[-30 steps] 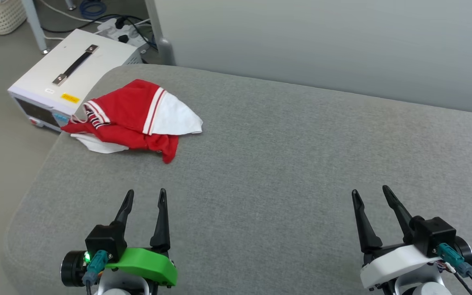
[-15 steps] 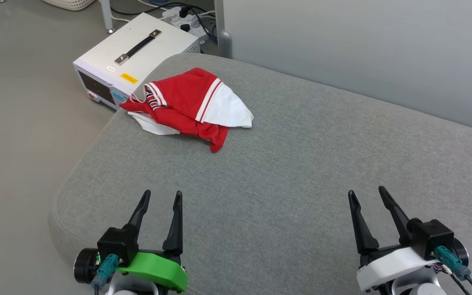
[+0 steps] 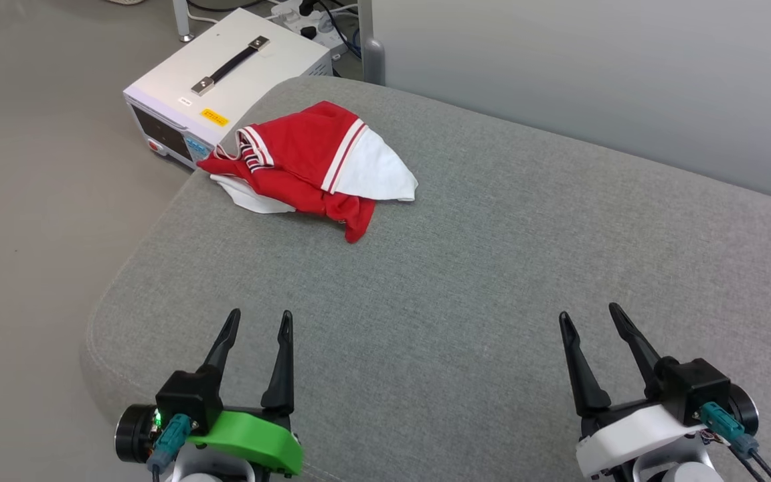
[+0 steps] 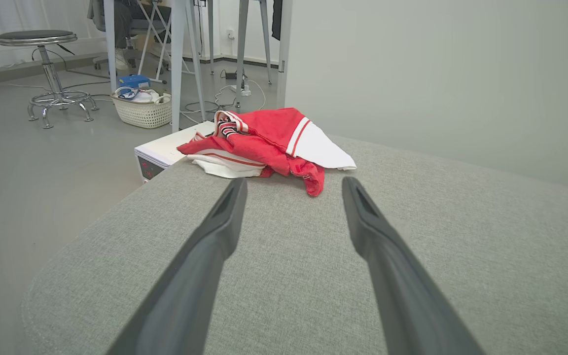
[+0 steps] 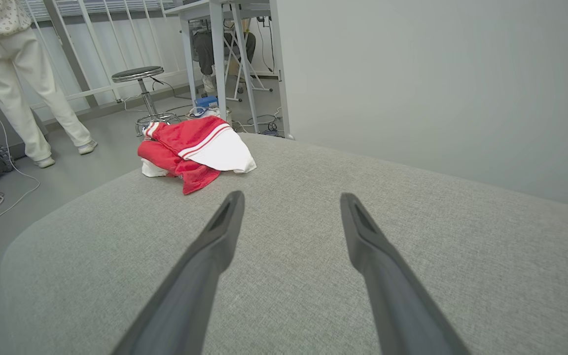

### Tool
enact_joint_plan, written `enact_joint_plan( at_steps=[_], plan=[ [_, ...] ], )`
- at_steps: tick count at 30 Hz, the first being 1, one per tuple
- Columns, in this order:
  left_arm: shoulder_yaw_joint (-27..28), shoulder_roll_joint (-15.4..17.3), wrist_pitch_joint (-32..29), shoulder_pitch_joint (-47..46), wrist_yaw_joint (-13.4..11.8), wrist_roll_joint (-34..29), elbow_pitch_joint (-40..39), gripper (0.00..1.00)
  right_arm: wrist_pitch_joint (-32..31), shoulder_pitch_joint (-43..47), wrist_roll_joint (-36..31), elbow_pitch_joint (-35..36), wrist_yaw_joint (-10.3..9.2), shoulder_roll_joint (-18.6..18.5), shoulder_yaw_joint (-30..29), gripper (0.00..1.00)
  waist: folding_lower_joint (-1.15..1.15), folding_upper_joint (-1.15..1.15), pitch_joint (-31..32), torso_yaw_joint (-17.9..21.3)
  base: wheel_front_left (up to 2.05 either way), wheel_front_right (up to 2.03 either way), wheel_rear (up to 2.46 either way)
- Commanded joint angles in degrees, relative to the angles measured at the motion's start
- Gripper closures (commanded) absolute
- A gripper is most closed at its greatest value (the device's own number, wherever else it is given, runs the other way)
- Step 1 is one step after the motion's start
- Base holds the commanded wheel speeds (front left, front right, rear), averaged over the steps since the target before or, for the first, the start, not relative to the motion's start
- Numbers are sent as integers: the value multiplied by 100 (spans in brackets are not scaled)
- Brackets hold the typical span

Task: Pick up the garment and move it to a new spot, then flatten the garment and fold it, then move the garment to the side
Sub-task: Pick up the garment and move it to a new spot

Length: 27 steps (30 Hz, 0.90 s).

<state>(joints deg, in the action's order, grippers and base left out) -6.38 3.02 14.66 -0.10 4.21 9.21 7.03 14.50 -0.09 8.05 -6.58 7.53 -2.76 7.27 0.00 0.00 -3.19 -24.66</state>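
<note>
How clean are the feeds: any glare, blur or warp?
Head view: even, soft light, the garment sharp, a faint shadow beneath. Left wrist view: wide-angle stretch, the near fingers loom large and soft. Right wrist view: same stretch, no glare on the grey cushion.

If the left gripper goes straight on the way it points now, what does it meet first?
Most likely the garment: in the left wrist view its red corner lies ahead of the open left gripper, on the grey cushion. Nothing stands between; height is unclear.
</note>
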Motion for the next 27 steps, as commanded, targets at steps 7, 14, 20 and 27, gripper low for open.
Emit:
enact_joint_plan(
  at_steps=[7,14,20,27],
  plan=[
    [12,221,34,-863,183,-191,935,0,4,-308,-425,324,-4,-12,49,0,0,0,-833,344,0,0,0],
    [-181,947,-654,-2842,319,371,2020,0,-358,-623,-526,954,-4,-41,41,0,0,0,-1723,722,0,0,0],
    [-1178,1997,-2202,-4341,325,2016,2113,0,-561,-872,-546,1423,-4,-130,74,0,0,0,-2346,1019,0,0,0],
    [-2016,3091,-3861,-5447,326,3426,2251,0,-473,-1150,-559,1657,-4,-118,116,0,0,0,-2954,1387,0,0,0]
  ],
)
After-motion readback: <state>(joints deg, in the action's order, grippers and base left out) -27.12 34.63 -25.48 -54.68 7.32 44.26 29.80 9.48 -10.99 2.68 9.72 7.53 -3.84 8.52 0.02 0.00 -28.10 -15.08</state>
